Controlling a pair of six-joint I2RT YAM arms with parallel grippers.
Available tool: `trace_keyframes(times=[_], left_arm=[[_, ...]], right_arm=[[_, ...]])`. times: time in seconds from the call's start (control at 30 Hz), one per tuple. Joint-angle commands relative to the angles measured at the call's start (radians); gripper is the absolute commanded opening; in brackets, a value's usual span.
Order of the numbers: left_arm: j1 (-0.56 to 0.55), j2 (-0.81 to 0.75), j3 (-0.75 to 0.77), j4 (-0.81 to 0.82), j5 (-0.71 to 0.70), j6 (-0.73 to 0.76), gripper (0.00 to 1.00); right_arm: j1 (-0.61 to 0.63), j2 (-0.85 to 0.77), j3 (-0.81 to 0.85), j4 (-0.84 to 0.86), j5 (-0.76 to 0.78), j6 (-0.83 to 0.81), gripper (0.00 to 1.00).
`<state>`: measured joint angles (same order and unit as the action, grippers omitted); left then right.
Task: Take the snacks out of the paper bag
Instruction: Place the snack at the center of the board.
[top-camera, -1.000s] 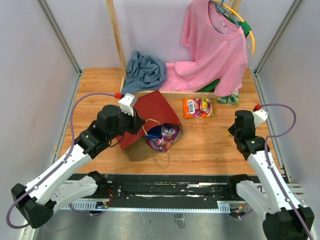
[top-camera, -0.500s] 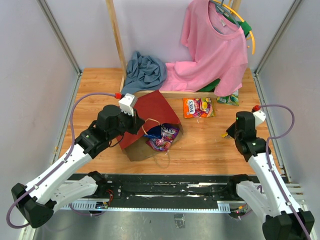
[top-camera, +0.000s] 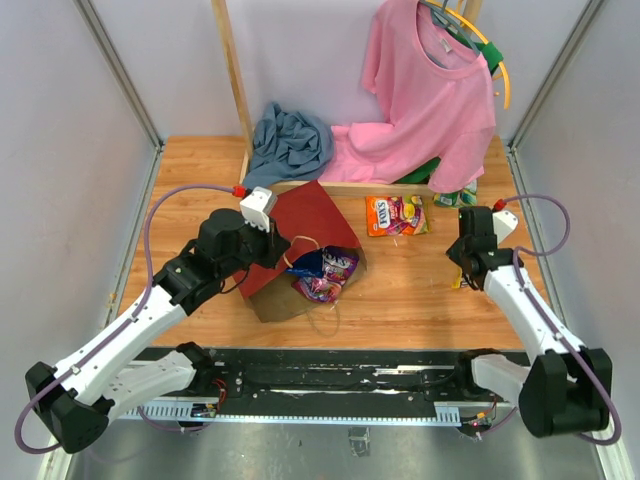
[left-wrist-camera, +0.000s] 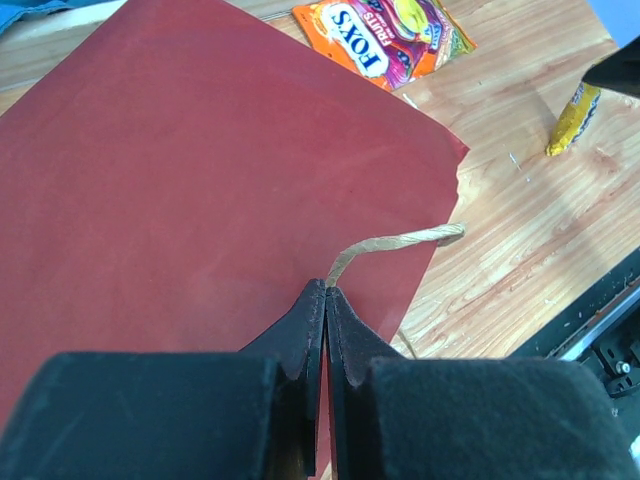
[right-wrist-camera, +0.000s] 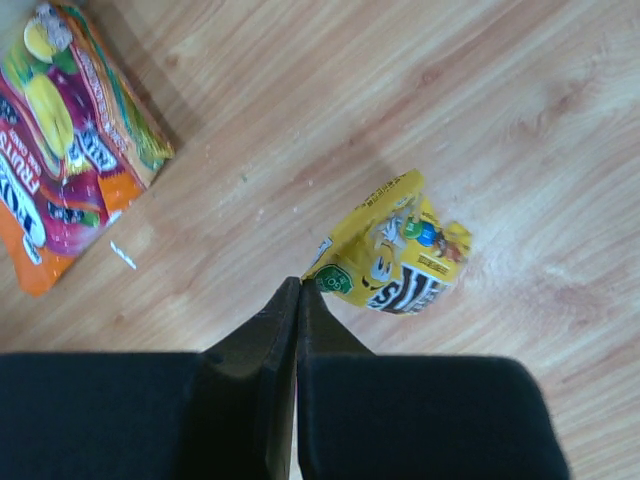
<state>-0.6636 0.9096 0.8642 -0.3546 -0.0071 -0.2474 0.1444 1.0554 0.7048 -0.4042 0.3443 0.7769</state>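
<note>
Yellow packet (right-wrist-camera: 395, 255) hangs from right end effector's (right-wrist-camera: 299, 283) pinch; left end effector (left-wrist-camera: 327, 292) pinches paper bag's (left-wrist-camera: 200, 180) handle (left-wrist-camera: 400, 243).

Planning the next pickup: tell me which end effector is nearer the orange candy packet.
Right. The right end effector, shut on a yellow packet, sits just right of the orange candy packet; the left end effector is across the paper bag, pinching its handle.
</note>
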Motion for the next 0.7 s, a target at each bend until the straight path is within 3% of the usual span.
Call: trace_keyframes(times=[0.0,0.43,0.47,0.6,0.63,0.67], left_arm=[[-0.007,0.006,0.033,-0.002,-0.018,0.007,0.06],[-0.007,0.007,0.032,-0.013,-0.044,0.018,0.06],[-0.007,0.008,0.032,-0.017,-0.047,0.020,0.06],[-0.007,0.005,0.032,-0.030,-0.067,0.025,0.06],[-0.007,0.003,0.030,-0.032,-0.073,0.026,0.06],[-0.007,0.003,0.029,-0.032,-0.075,0.028,0.06]], right_arm=[[-0.049,0.078,0.082,0.071,0.005,-0.004,0.01],[-0.055,0.368,0.317,0.198,-0.080,-0.035,0.01],[-0.056,0.384,0.338,0.199,-0.092,-0.045,0.05],[-0.055,0.391,0.360,0.218,-0.123,-0.090,0.71],[-0.055,0.374,0.349,0.226,-0.120,-0.096,0.85],[-0.056,0.357,0.337,0.228,-0.114,-0.101,0.93]])
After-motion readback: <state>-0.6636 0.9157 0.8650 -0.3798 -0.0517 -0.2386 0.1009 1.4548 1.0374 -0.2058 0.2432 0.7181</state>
